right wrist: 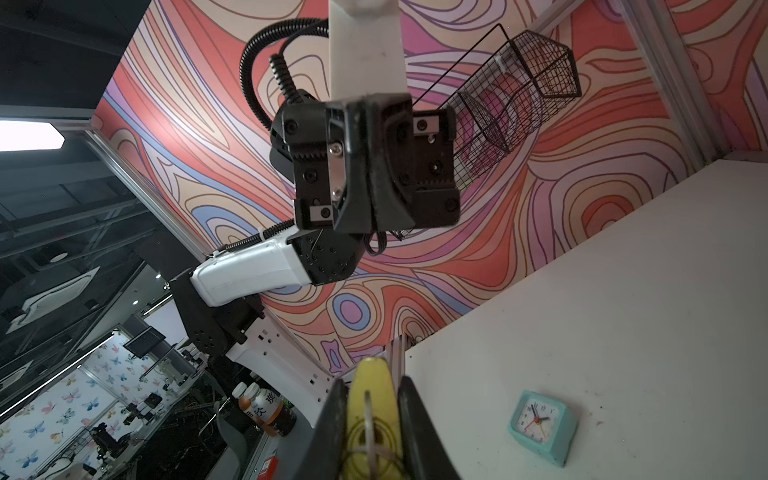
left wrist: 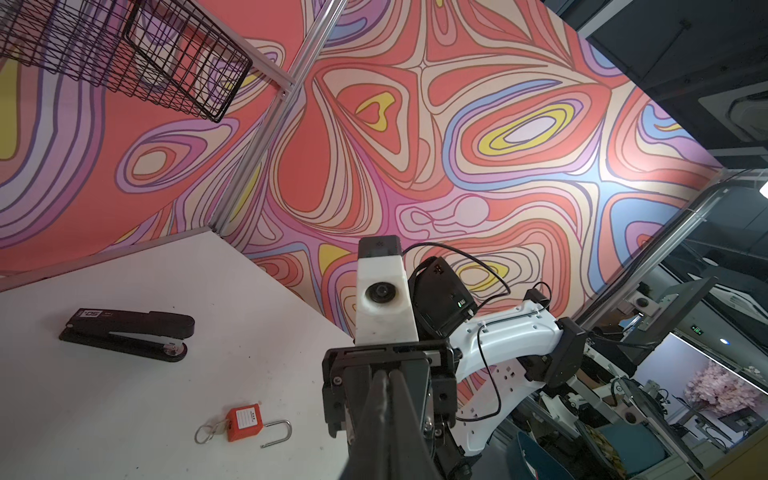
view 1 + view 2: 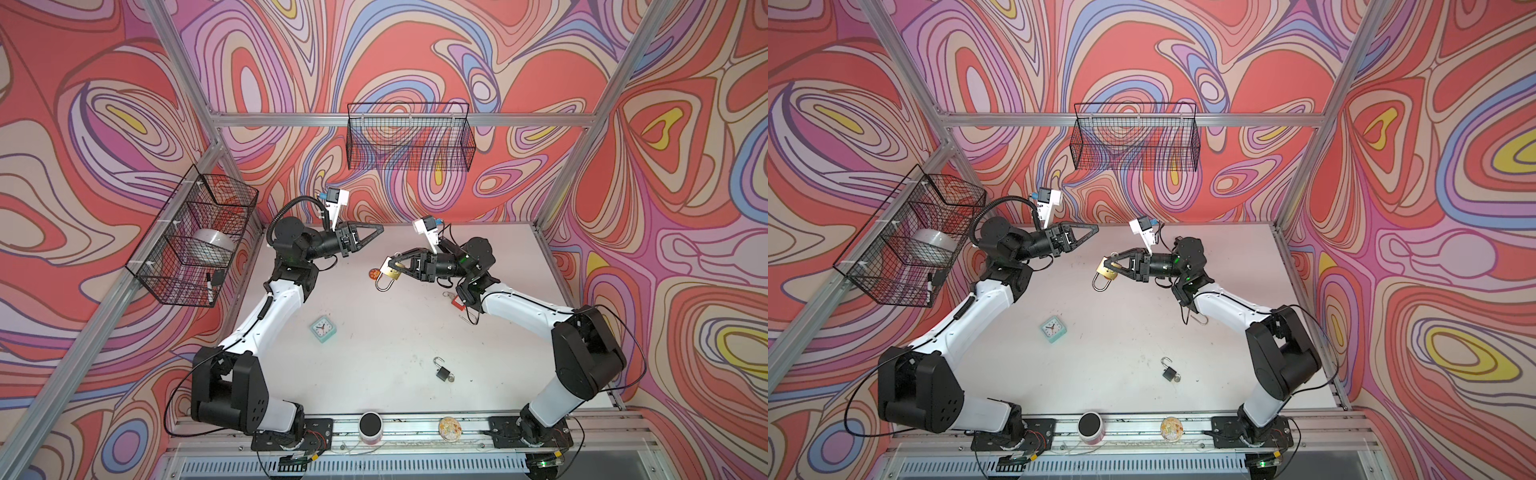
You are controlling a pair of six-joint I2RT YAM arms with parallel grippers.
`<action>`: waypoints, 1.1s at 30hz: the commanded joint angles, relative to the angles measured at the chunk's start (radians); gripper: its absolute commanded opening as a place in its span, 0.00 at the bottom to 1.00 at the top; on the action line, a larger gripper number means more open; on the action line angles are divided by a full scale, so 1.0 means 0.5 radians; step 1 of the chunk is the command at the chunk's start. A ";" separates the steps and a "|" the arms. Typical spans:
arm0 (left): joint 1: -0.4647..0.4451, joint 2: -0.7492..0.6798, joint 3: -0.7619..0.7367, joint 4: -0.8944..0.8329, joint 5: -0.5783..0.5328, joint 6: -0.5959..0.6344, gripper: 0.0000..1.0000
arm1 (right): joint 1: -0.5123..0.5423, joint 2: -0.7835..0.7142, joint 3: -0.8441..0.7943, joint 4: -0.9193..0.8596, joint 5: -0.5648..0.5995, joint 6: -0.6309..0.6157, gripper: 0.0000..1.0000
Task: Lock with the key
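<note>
Right gripper (image 3: 389,263) clamped padlock (image 3: 392,274), shackle (image 3: 383,286) hanging; left gripper (image 3: 380,227) clenched, empty. You needed padlock steady, left squared to keyway

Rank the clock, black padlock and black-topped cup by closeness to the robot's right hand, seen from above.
1. Teal clock, mid-table, left of the right hand.
2. Black padlock, nearer the front edge.
3. Black-topped cup, on the front rail.
</note>
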 commanded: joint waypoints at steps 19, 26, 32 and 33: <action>-0.057 -0.160 -0.109 -0.102 -0.151 0.184 0.66 | -0.129 0.121 0.101 1.002 0.679 0.316 0.00; -0.131 -0.097 -0.092 -0.017 -0.175 0.141 0.61 | -0.062 0.215 0.144 1.146 0.809 0.330 0.00; -0.138 -0.091 -0.099 -0.005 -0.185 0.135 0.51 | -0.041 0.277 0.201 1.162 0.822 0.352 0.00; -0.140 -0.093 -0.099 -0.004 -0.185 0.135 0.50 | -0.041 0.271 0.200 1.161 0.827 0.352 0.00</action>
